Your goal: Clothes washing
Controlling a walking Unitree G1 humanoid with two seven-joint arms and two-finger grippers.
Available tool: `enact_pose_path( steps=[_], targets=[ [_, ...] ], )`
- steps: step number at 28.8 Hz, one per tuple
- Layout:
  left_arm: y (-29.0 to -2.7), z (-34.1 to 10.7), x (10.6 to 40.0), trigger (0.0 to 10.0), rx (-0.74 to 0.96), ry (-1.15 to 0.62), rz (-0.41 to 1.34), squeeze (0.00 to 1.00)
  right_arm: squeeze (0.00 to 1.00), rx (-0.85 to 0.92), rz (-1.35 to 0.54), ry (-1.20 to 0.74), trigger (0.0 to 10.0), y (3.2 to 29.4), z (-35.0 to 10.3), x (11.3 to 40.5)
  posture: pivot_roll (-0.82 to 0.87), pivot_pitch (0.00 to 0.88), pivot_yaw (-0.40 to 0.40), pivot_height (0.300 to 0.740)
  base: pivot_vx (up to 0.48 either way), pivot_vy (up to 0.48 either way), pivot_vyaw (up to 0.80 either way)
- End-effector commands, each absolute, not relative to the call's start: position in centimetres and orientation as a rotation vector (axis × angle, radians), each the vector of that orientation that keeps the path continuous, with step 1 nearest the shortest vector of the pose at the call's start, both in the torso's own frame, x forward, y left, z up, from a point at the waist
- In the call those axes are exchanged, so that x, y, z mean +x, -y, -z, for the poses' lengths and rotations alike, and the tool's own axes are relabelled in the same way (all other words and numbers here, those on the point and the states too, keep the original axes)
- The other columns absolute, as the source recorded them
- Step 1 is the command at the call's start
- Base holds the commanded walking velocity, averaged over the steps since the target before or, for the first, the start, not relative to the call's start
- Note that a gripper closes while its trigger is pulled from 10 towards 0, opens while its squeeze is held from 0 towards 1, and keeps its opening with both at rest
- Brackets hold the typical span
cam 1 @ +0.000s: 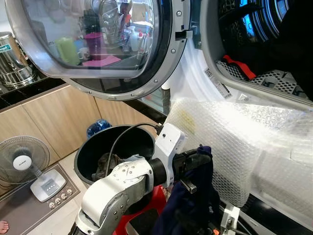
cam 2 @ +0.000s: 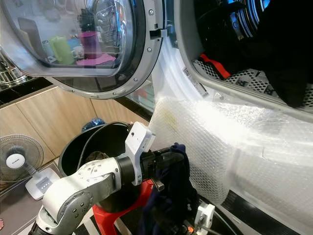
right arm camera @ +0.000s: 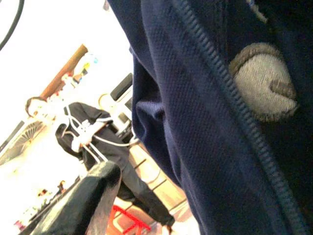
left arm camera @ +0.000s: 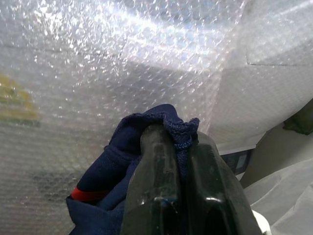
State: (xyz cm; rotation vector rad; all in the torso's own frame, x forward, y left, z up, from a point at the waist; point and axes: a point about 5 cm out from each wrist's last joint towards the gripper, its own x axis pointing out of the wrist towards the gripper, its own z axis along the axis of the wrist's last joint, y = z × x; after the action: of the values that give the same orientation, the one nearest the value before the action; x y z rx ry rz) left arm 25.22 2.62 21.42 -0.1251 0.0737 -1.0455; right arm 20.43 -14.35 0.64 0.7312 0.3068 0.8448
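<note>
Gripping a navy garment (cam 1: 193, 196), the left gripper (left arm camera: 177, 142) is holding its two black fingers pressed together on a fold of the cloth, just in front of the bubble wrap (cam 1: 234, 142) covering the washing machine (cam 1: 193, 81) front. The garment is hanging below the open drum, beside a black laundry bucket (cam 1: 100, 147) holding more clothes. Whether the right gripper (right arm camera: 83, 205) is clamping anything cannot be told; one finger is showing beside the navy fabric.
</note>
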Motion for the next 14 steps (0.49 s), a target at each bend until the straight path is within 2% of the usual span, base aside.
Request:
enact_pose_path(
  steps=[1, 4, 7, 9, 14],
  targets=[
    [-2.7, -22.2, 25.4, 10.0, -0.133, -0.051, 1.057, 0.00, 0.00, 0.755, -0.862, -0.252, 10.0, 14.3, -1.7, 21.1, 0.09, 0.006, 0.109, 0.740, 0.000, 0.000, 0.00],
    [-2.6, -22.2, 25.4, 10.0, -0.134, -0.050, 1.056, 0.00, 0.00, 0.693, -0.847, -0.272, 10.0, 14.4, -1.5, 21.3, 0.09, 0.005, 0.109, 0.740, 0.000, 0.000, 0.00],
    [-2.5, -22.4, 25.5, 10.0, -0.107, -0.037, 1.060, 0.00, 0.00, 0.602, -0.656, -0.295, 10.0, 15.1, -0.6, 23.0, 0.09, 0.006, 0.113, 0.740, 0.000, 0.000, 0.00],
    [-2.2, -22.6, 25.6, 10.0, -0.106, -0.032, 1.071, 0.00, 0.00, 0.655, -0.567, -0.256, 10.0, 15.6, -0.9, 23.9, 0.09, 0.004, 0.116, 0.740, 0.000, 0.000, 0.00],
    [-1.6, -23.0, 25.5, 10.0, -0.102, -0.026, 1.111, 0.00, 0.00, 0.748, -0.674, -0.115, 10.0, 14.8, -2.9, 23.8, 0.09, 0.000, 0.119, 0.740, 0.000, 0.000, 0.00]
  ],
)
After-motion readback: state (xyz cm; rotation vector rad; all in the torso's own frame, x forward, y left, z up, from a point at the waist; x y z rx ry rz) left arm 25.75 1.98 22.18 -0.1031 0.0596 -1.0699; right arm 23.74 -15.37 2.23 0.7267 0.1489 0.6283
